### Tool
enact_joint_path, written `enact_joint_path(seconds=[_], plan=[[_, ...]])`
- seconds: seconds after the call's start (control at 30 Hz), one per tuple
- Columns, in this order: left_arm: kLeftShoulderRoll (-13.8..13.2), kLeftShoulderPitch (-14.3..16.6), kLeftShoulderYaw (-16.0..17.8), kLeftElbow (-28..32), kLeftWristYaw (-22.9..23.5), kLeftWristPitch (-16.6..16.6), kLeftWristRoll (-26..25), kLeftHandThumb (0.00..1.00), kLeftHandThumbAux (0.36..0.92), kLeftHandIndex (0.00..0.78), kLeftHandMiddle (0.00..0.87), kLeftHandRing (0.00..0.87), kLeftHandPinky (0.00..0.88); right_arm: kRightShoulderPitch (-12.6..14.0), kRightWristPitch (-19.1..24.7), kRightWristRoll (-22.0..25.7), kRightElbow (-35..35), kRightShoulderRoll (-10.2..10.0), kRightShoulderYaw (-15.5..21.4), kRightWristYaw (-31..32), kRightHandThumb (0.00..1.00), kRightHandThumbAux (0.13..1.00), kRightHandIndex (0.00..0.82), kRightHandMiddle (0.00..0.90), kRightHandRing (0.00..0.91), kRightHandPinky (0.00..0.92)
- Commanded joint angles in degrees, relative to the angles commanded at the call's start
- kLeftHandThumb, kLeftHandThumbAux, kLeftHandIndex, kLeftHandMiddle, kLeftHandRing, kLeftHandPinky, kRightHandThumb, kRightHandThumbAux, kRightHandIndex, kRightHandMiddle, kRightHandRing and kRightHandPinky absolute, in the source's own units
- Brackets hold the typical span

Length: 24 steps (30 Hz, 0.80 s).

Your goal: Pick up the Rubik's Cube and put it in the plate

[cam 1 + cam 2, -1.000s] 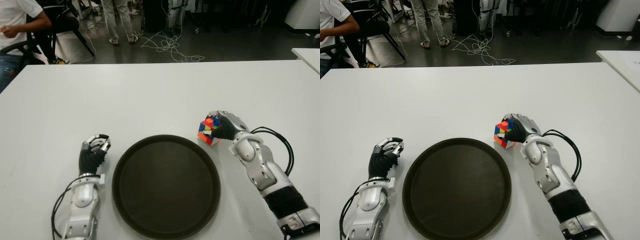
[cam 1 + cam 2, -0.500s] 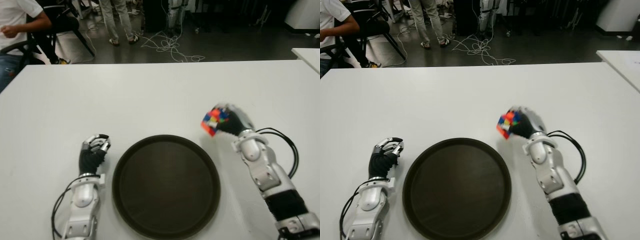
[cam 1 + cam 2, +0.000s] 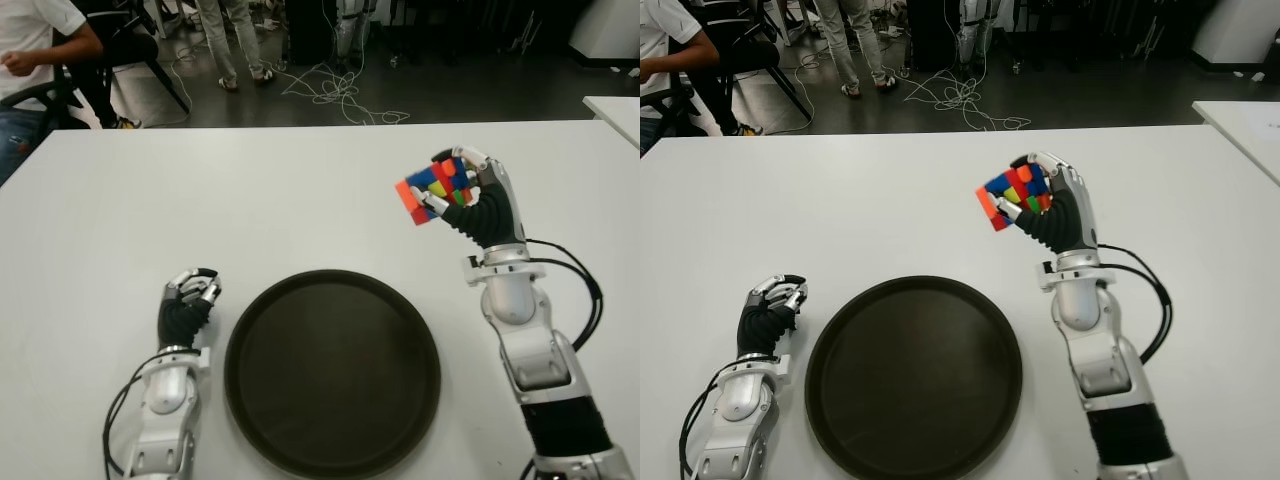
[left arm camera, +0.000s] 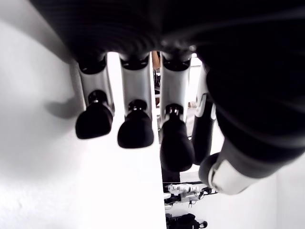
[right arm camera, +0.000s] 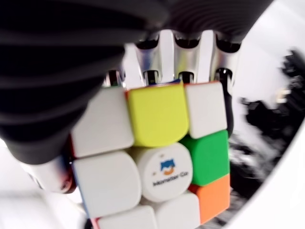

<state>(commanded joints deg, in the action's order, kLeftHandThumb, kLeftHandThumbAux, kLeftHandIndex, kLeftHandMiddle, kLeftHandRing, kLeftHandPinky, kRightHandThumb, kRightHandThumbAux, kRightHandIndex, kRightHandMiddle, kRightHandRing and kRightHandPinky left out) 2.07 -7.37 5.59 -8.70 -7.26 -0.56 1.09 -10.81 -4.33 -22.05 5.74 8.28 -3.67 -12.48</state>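
White tabletop (image 3: 300, 190) filled most of the head camera's view, with a dark floor strewn with loose cables (image 3: 335, 90) beyond its far edge, a seated person (image 3: 35, 55) at the far left corner and a standing person's legs (image 3: 232, 45) farther back. On the tabletop, close to the robot, lay a round dark plate (image 3: 332, 372) with a raised rim and nothing in it. The right hand (image 3: 478, 200) was raised above the tabletop, beyond and to the right of the plate, its fingers (image 3: 470, 165) curled tightly around the Rubik's Cube (image 3: 432, 190), which was held clear of the surface and tilted, showing orange, blue, red and yellow squares. From the right wrist, the cube's mostly white face with a round logo sticker faced the camera, the fingers wrapping its far side. The left hand (image 3: 187, 303) showed just to the left of the plate, its fingers (image 4: 136, 129) curled loosely inward and holding nothing.
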Motion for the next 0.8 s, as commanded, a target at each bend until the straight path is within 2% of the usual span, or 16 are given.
enact_joint_path(seconds=[0.23,0.5,0.63,0.8], plan=[[-0.1,0.0,-0.1,-0.1,0.4,-0.1,-0.2,0.709,0.703,0.441,0.786,0.798,0.781,0.4,-1.4,0.9,1.8,-1.1,-0.1,0.6,0.697,0.724,0.44,0.809,0.825,0.817],[-0.3,0.0,-0.1,-0.1,0.6,0.2,-0.2,0.709,0.703,0.441,0.779,0.793,0.776,0.6,-5.1,1.7,1.9,-2.7,-1.6,1.1,0.695,0.724,0.44,0.809,0.821,0.81],[-0.3,0.1,-0.1,-0.2,0.6,0.1,-0.2,0.709,0.703,0.441,0.777,0.791,0.776,0.4,-6.5,1.4,2.4,-4.1,-3.6,1.4,0.696,0.724,0.44,0.805,0.817,0.806],[0.0,0.0,-0.1,0.1,0.3,0.2,0.0,0.71,0.702,0.442,0.783,0.794,0.777,1.3,-11.1,1.4,1.3,-5.0,-7.4,2.6,0.695,0.724,0.44,0.804,0.816,0.807]])
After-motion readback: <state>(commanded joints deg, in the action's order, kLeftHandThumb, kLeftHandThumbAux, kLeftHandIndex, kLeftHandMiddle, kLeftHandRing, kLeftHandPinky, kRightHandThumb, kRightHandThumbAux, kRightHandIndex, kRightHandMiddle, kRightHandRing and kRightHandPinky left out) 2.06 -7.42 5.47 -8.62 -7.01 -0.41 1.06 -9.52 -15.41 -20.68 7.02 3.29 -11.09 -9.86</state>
